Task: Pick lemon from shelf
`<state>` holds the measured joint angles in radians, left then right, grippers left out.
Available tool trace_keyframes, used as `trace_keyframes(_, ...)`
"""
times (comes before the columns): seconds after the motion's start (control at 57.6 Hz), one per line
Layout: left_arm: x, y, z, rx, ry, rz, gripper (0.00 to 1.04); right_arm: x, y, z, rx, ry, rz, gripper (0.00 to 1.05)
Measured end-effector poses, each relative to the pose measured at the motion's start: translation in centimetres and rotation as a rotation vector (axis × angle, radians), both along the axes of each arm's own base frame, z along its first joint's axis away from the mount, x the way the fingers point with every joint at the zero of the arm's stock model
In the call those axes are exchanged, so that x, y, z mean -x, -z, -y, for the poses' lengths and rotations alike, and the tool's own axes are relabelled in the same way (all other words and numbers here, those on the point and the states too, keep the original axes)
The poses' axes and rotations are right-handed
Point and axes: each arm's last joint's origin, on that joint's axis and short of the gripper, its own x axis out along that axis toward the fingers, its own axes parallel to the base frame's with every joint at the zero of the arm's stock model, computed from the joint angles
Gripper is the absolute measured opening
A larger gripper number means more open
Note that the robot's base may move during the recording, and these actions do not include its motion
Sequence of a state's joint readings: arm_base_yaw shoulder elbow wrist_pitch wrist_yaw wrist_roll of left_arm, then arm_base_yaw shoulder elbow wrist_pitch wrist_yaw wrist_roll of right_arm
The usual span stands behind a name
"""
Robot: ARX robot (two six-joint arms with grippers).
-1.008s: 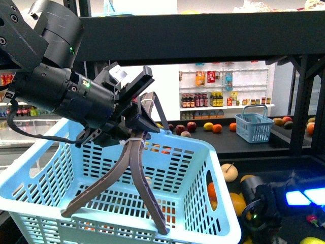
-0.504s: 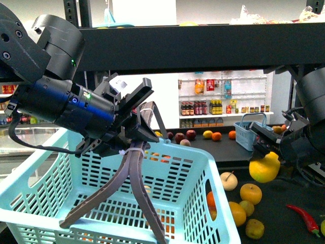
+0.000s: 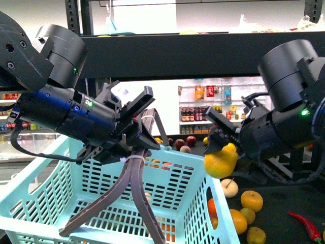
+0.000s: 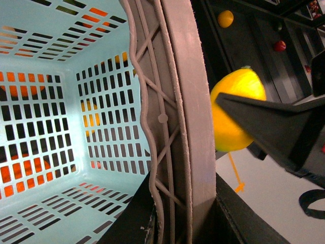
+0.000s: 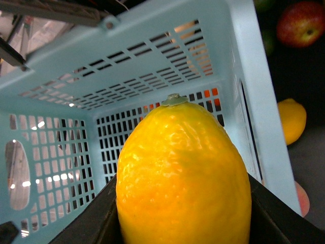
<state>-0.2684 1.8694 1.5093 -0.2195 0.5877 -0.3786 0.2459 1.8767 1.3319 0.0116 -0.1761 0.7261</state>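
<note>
The lemon (image 3: 221, 162) has swung left in the last half second. It hung low over the shelf's lower deck then. Now it sits higher, right at the basket's rim, and the right arm has come up and across with it.

The right gripper (image 3: 217, 146) is pinching the lemon, with a dark finger pressed to the skin on each side. In the right wrist view its small greenish nub points toward the basket. The fruit is clear of the shelf (image 3: 203, 48) and in the air. It is at the right-hand rim of the pale blue basket (image 3: 175, 178), but I cannot tell whether it is over the opening.

The left gripper (image 3: 133, 138) is clamped on the brown handle (image 3: 133, 175) and holds the basket up, tipped toward the camera.

Below the lemon, on the dark lower deck, lie a pale round fruit (image 3: 229, 188), oranges (image 3: 252, 200) and, further right, a red chilli (image 3: 305, 224). Far behind, through the rack, are white wall shelves of bottles (image 3: 195, 112).
</note>
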Motion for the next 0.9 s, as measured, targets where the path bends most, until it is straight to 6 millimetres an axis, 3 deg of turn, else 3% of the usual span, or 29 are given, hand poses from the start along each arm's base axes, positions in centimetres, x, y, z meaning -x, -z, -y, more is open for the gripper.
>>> trace_keyframes(0.209, 0.0, 0.0, 0.0, -0.001, -0.001, 0.000, 0.20, -0.5, 2.5, -1.7, 0.024, -0.024, -0.054, 0.49)
trace_keyframes(0.348, 0.0, 0.0, 0.0, -0.001, 0.000, 0.000, 0.20, -0.6, 2.5, -2.1, 0.013, -0.051, -0.035, 0.70)
trace_keyframes(0.521, 0.0, 0.0, 0.0, -0.001, 0.000, 0.000, 0.20, -0.4, 0.9, -1.7, -0.020, -0.067, 0.037, 0.98)
trace_keyframes(0.556, 0.0, 0.0, 0.0, 0.000, 0.001, -0.001, 0.20, -0.2, 0.1, -1.0, -0.032, -0.063, 0.063, 1.04)
trace_keyframes(0.626, 0.0, 0.0, 0.0, 0.001, -0.002, -0.003, 0.20, 0.3, -1.1, 0.4, -0.043, -0.046, 0.101, 1.02)
trace_keyframes(0.765, 0.0, 0.1, -0.1, -0.004, -0.008, 0.000, 0.20, 2.1, -4.0, 6.0, -0.046, 0.021, 0.228, 1.02)
trace_keyframes(0.834, 0.0, 0.1, -0.1, -0.004, -0.008, -0.001, 0.20, 2.8, -4.0, 8.2, -0.018, 0.050, 0.264, 1.02)
trace_keyframes(0.904, 0.0, 0.0, 0.0, -0.002, -0.004, -0.001, 0.20, 3.3, -2.7, 11.0, 0.024, 0.083, 0.261, 1.02)
